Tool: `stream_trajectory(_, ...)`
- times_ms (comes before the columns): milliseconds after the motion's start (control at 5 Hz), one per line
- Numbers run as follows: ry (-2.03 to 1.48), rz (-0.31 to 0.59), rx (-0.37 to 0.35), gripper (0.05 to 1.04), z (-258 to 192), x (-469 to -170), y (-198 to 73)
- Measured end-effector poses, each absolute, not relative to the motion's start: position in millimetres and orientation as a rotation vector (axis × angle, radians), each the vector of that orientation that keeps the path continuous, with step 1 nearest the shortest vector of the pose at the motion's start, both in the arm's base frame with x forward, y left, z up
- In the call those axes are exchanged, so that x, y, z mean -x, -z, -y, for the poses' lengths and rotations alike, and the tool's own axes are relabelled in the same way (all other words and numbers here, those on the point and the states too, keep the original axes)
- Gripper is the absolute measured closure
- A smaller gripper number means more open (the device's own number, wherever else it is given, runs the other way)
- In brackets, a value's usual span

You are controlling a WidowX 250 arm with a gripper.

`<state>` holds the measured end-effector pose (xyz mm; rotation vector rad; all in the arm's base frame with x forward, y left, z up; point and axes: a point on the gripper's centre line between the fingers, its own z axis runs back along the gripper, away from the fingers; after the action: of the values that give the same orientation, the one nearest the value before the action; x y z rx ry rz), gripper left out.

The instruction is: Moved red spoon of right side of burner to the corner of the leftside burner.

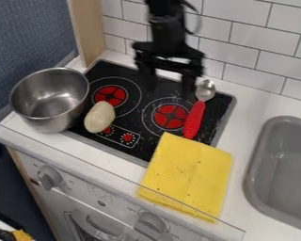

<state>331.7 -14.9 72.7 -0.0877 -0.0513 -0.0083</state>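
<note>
Here's the pale surface (266, 106), running the whole width, with the black stove top (131, 151) set into it and the grey sink (256, 155) over on the right of the view. The metal pot (55, 123) sits at the stove's left edge, the folded yellow cloth (187, 174) lies across the near right part, and up by the tiled wall hangs the claw (170, 92), open, fingers well spread, nothing between them!

Now the one that matters: the red-handled spoon (194, 117), lying just right of the right burner (170, 116). It's to the right of the claw and nearer the camera, its metal bowl close beside the right-hand finger as we see it. The long axis runs from that bowl, by the wall side, down to the handle's end beside the cloth. So the claw looks to need a shift right and forward, then a grip across the handle, not along it. The left burner (110, 95) waits on the far side, and the pale oval toy (99, 116) could crowd its near corner.
</note>
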Motion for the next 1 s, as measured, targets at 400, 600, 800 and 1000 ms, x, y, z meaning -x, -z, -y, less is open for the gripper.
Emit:
stream_trajectory(400, -0.137, -0.002, 0.016, 0.081, 33, -337, -25)
stream_trajectory(600, -0.151, -0.018, -0.023, 0.133, 30, -342, -13)
stream_trajectory(800, -0.143, -0.010, -0.023, 0.361, 30, -344, -11)
stream_trajectory(1000, -0.113, 0.002, -0.005, 0.638, 33, -346, -11)
